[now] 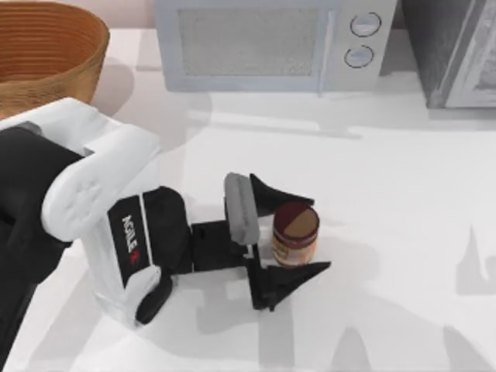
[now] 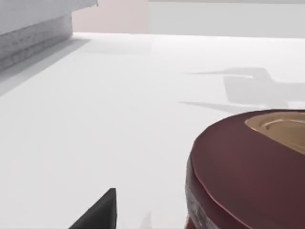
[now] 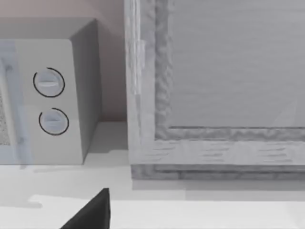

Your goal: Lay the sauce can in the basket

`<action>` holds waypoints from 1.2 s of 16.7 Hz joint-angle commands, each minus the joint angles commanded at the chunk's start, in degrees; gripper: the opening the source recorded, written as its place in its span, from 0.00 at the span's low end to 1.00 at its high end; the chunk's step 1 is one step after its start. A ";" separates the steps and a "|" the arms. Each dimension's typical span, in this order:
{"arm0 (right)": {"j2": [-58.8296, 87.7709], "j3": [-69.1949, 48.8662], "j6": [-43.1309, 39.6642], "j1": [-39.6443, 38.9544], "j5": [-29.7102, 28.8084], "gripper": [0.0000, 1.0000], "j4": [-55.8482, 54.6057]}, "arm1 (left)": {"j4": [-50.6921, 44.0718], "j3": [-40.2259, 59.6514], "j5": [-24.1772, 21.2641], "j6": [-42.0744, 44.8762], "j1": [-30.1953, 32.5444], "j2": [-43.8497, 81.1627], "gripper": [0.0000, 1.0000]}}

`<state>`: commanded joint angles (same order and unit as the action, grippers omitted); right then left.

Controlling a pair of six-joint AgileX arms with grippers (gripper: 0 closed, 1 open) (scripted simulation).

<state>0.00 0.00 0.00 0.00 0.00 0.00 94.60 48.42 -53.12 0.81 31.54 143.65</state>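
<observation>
Table (image 1: 403, 178): white, smooth, matte; lots of free surface to the right of and in front of the can, only shadows there. Back edge crowded: grey microwave (image 1: 267, 43) w/ two round dials, and a grey textured cabinet (image 1: 453, 50) at the back right corner, cut off by the frame.

Basket (image 1: 46, 54): back left corner, woven wicker, golden-brown ribbed coils, darker inside; only part of it in frame, well apart from the can.

Left arm: white shell, black links, reaches in from the left. Left gripper (image 1: 298, 236) spread wide, black tapered fingers either side of the can, a gap at each side, not clamping.

Sauce can (image 1: 295, 232): short cylinder, upright on the table, mid-table; maroon body, orange-yellow label, top half maroon, half tan. Left wrist view: can rim (image 2: 248, 162) close up, cut off.

Right wrist view: one dark fingertip, so the right gripper's opening can't be told.
</observation>
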 joint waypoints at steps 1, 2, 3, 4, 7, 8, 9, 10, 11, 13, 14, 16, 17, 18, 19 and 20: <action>0.00 0.00 0.00 0.00 0.00 1.00 0.00 | 0.00 0.00 0.00 0.00 0.00 0.00 0.77; 0.00 0.00 0.00 0.00 0.00 1.00 0.00 | 0.00 0.00 0.00 0.00 0.00 0.00 0.70; 0.00 0.00 0.00 0.00 0.00 1.00 0.00 | 0.00 0.00 0.00 0.00 0.00 0.00 0.62; 0.00 0.00 0.00 0.00 0.00 1.00 0.00 | 0.00 0.00 0.00 0.00 0.00 0.00 0.55; 0.00 0.00 0.00 0.00 0.00 1.00 0.00 | 0.00 0.00 0.00 0.00 0.00 0.00 0.32; 0.00 0.00 0.00 0.00 0.00 1.00 0.00 | 0.00 0.00 0.00 0.00 0.00 0.00 0.25; 0.00 0.00 0.00 0.00 0.00 1.00 0.00 | 0.00 0.00 0.00 0.00 0.00 0.00 0.17; 0.00 0.00 0.00 0.00 0.00 1.00 0.00 | 0.00 0.00 0.00 0.00 0.00 0.00 0.10; 0.00 0.00 0.00 0.00 0.00 1.00 0.00 | 0.00 0.00 0.00 0.00 0.00 0.00 0.02; 0.00 0.00 0.00 0.00 0.00 1.00 0.00 | 0.00 0.00 0.00 0.00 0.00 0.00 0.00; 0.00 0.00 0.00 0.00 0.00 1.00 0.00 | 0.00 0.00 0.00 0.00 0.00 0.00 0.00; 0.00 0.00 0.00 0.00 0.00 1.00 0.00 | 0.00 0.00 0.00 0.00 0.00 0.00 0.00; 0.00 0.00 0.00 0.00 0.00 1.00 0.00 | 0.00 0.00 0.00 0.00 0.00 0.00 0.00; 0.00 0.00 0.00 0.00 0.00 1.00 0.00 | 0.00 0.00 0.00 0.00 0.00 0.00 0.00; 0.00 0.00 0.00 0.00 0.00 1.00 0.00 | 0.00 0.00 0.00 0.00 0.00 0.00 0.00; 0.00 0.00 0.00 0.00 0.00 1.00 0.00 | -0.01 -0.02 0.02 0.09 -0.14 0.05 0.00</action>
<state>0.00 0.00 0.00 0.00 0.00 0.00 94.60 48.40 -53.09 0.91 31.41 143.70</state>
